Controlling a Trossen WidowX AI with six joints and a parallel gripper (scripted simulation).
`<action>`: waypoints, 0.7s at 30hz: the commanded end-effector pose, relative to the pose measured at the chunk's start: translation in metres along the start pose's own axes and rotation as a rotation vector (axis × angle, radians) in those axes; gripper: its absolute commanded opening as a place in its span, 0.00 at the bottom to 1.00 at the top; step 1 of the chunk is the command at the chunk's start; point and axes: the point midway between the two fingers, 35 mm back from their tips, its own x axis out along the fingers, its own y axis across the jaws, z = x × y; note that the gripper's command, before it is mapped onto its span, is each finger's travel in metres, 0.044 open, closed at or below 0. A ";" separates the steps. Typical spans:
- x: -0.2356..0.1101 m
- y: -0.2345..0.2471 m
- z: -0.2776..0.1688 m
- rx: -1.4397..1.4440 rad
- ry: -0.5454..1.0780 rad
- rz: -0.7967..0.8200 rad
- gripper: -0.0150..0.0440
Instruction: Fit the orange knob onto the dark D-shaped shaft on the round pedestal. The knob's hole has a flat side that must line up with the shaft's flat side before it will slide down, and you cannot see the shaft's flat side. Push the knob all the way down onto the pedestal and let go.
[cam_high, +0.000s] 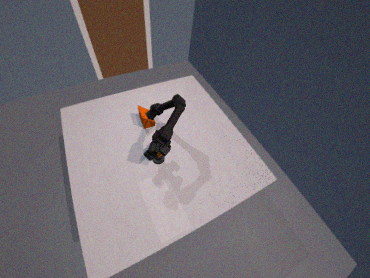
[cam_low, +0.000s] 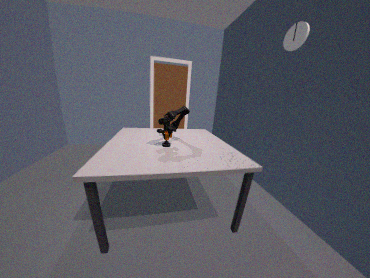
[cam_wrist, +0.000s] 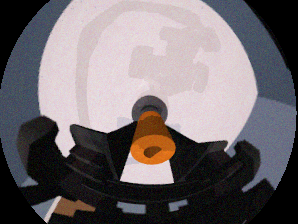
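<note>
The orange knob (cam_wrist: 152, 139) is clamped between the fingers of the gripper (cam_wrist: 150, 156), with its open bore turned toward the wrist camera. Directly beyond the knob's far end the round pedestal (cam_wrist: 149, 106) is seen (the shaft itself is hidden). Below the tool, the arm's shadow is cast over the white table (cam_high: 110, 210).

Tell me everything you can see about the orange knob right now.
The orange knob is a smooth, matte piece, narrow toward the pedestal and flaring wider toward the camera, with a dark off-centre hole in its near face. The hand is shut on it, black fingers at each side. Its far end points at the grey round pedestal below; whether they touch is unclear.
</note>
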 end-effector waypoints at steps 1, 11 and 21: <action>0.000 -0.001 0.000 -0.103 -0.001 0.000 0.25; 0.003 -0.001 -0.001 -0.103 -0.001 0.000 0.25; 0.004 0.000 0.000 -0.103 -0.001 0.000 0.25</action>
